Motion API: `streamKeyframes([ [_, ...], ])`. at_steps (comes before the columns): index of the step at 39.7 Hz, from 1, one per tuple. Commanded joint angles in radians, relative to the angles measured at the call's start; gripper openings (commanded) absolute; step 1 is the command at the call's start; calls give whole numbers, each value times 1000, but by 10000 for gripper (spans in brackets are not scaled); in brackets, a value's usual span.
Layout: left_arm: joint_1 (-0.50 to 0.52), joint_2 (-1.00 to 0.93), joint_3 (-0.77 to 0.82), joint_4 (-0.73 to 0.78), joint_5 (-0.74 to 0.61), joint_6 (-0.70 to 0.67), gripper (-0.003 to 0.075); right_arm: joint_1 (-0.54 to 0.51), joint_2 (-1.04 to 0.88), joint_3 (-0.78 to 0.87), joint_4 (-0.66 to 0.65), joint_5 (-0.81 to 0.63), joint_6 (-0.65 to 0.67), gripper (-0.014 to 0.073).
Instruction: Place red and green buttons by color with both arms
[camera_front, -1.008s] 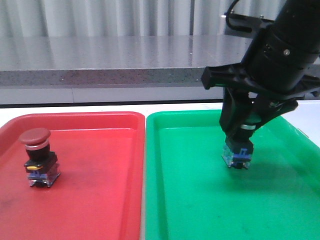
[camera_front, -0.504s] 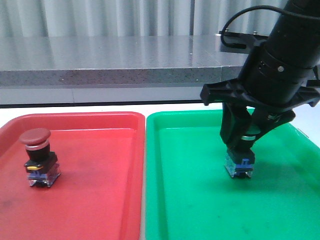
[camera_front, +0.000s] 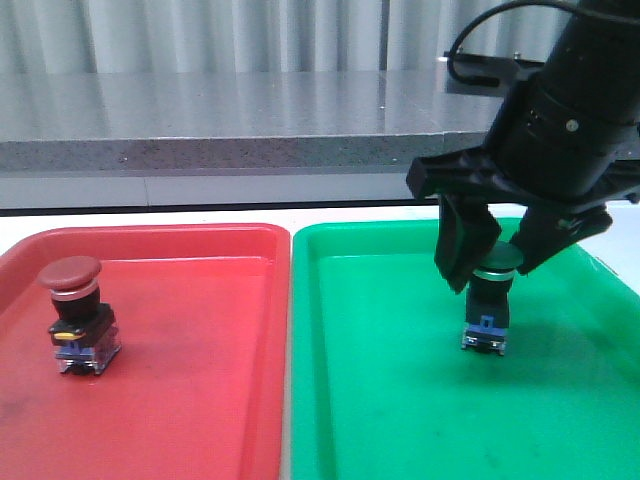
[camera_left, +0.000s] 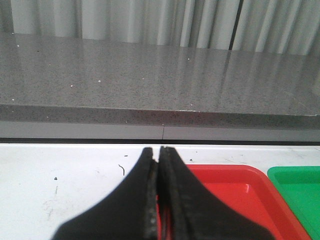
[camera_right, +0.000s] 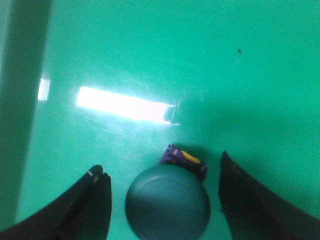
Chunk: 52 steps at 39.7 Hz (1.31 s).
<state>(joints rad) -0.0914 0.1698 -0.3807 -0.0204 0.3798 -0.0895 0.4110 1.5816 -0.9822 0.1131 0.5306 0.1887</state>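
The green button (camera_front: 487, 300) stands upright on the floor of the green tray (camera_front: 380, 400). It has a round green cap, a silver ring under it, a black body and a blue bottom. The right gripper (camera_front: 494, 252) hangs just over it with its two fingers spread wide, one on each side of the cap, not touching it. The red button (camera_front: 76, 312) stands in the red tray (camera_front: 200, 400), with a dark red cap. The left gripper (camera_left: 159, 192) has its fingers pressed together, holding nothing.
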Motion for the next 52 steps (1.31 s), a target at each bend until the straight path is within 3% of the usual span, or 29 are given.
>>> streamKeyframes([
  [1, 4, 10, -25, -4, -84, -5, -20, 1, -110, -22, -9, -28, -3, 493],
  [5, 4, 10, -25, -4, -84, -5, -20, 1, -175, -22, -9, -11, -3, 476],
  [7, 4, 10, -25, -4, -84, -5, -20, 1, -202, -22, -9, 3, -4, 424],
  [13, 4, 10, -25, -4, -84, -5, -20, 1, -277, -22, -9, 35, -4, 99],
  [19, 4, 10, -25, -4, -84, -5, -20, 0, -355, -22, -55, 38, -5, -130],
  [25, 4, 10, -25, -4, -84, -5, -20, -60, -471, 8, -113, 55, -4, -123],
  [33, 4, 10, -25, -4, -84, -5, -20, -158, -721, 174, -166, 19, -4, -123],
  [46, 4, 10, -25, -4, -84, -5, -20, -162, -1228, 541, -207, -158, -4, -123],
  [52, 4, 10, -25, -4, -84, -5, -20, -162, -1421, 626, -211, -241, -4, -123],
])
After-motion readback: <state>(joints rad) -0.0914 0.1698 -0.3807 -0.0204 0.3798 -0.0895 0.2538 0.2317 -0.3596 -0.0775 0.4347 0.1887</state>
